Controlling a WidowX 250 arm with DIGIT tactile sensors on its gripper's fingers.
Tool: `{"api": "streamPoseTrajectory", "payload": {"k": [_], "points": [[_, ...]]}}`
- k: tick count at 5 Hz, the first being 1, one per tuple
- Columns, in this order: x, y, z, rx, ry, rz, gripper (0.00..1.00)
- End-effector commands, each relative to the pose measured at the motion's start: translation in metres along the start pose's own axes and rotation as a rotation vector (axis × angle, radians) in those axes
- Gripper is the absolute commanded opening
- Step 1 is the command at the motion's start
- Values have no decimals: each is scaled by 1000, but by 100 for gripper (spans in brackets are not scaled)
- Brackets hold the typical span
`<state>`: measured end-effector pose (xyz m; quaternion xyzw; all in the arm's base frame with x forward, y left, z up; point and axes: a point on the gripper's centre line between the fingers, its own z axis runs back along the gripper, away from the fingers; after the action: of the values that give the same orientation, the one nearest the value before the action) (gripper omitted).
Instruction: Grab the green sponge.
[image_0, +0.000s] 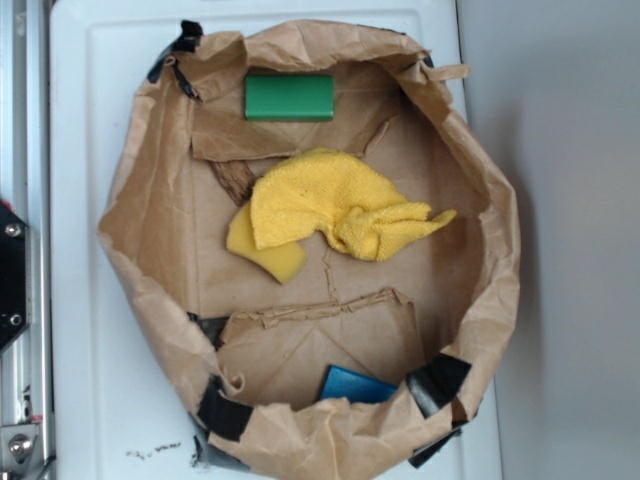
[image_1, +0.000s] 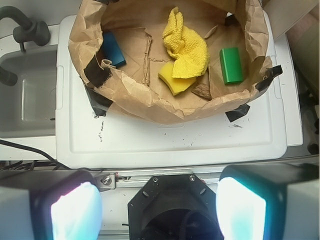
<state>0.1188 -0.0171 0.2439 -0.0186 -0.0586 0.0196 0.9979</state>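
My exterior view looks straight down, close over the paper bag (image_0: 150, 260), while my wrist view sits farther back, angled down, sharing that bag (image_1: 150, 102) and its contents.

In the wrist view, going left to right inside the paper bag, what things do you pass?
Blue block → yellow sponge → green sponge. The yellow cloth lies over the yellow sponge, so I leave it out of the order.

soft, slightly blurry frames; glare on out-of-focus fingers (image_1: 75, 212)
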Motion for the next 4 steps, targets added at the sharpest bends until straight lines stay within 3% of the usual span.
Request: {"api": "streamPoseTrajectory", "payload": {"k": [1, 2, 4], "points": [[0, 0, 0, 0, 0, 0, 100], [-36, 2, 10, -48, -14, 57, 100], [-40, 12, 0, -45, 5, 113, 100]]}}
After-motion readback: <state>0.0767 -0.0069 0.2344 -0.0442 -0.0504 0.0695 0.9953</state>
